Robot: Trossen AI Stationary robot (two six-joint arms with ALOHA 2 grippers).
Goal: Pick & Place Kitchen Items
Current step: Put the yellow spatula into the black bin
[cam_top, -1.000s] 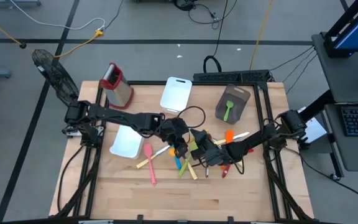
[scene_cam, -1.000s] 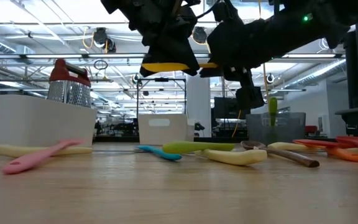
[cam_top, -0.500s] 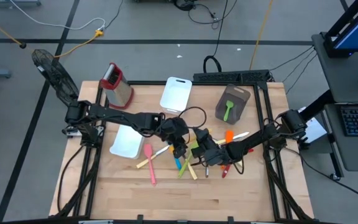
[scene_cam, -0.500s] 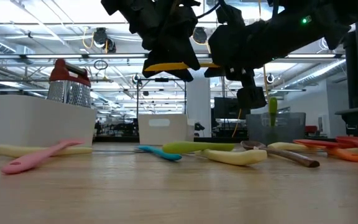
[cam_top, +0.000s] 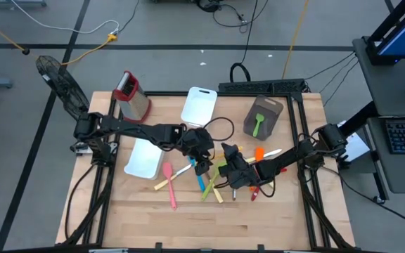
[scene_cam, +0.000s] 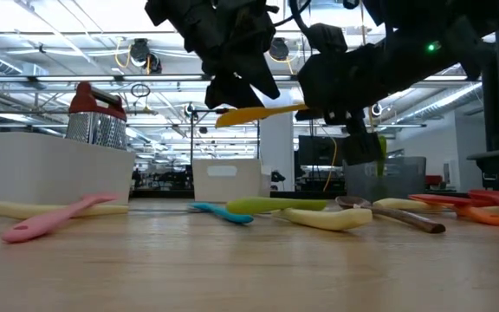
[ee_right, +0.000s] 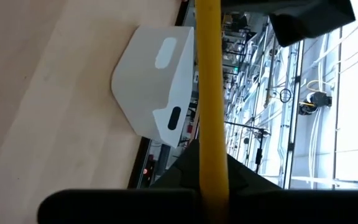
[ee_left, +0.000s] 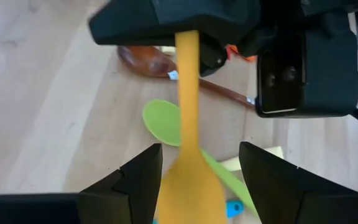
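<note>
A yellow spatula [scene_cam: 258, 113] hangs above the middle of the table, over the pile of kitchen items. My right gripper [scene_cam: 319, 106] is shut on its handle. My left gripper [ee_left: 197, 180] is open, its fingers [ee_left: 138, 180] standing on either side of the spatula's broad end [ee_left: 191, 186]. Below lie a pink spatula [cam_top: 169, 184], a blue spoon [cam_top: 202, 184], a green spoon [ee_left: 161, 121], a brown wooden spoon [ee_left: 143, 60], and orange and red pieces [cam_top: 259, 153], each flat on the wood. My right gripper pinches the yellow spatula's handle [ee_right: 211, 177] between its two fingers, coming nearly level from the table's right, with the handle running forward out of the fingers. The spatula is lifted clear of the table, its broad end [scene_cam: 232, 117] a little lower and pointing at my left gripper.
A white tray [cam_top: 144, 160] stands at the left, a white tray [cam_top: 200, 105] at the back and a grey bin holding a green utensil [cam_top: 262, 116] at the back right. A metal grater with a red top [cam_top: 132, 95] stands at the back left. Bare wood lies along the near edge.
My left gripper has opened and let go of the yellow spatula's broad end, rolling a little at the wrist. The spatula, level before, now slants with its broad end lower, held only by my right gripper, which has tipped slightly downward.
</note>
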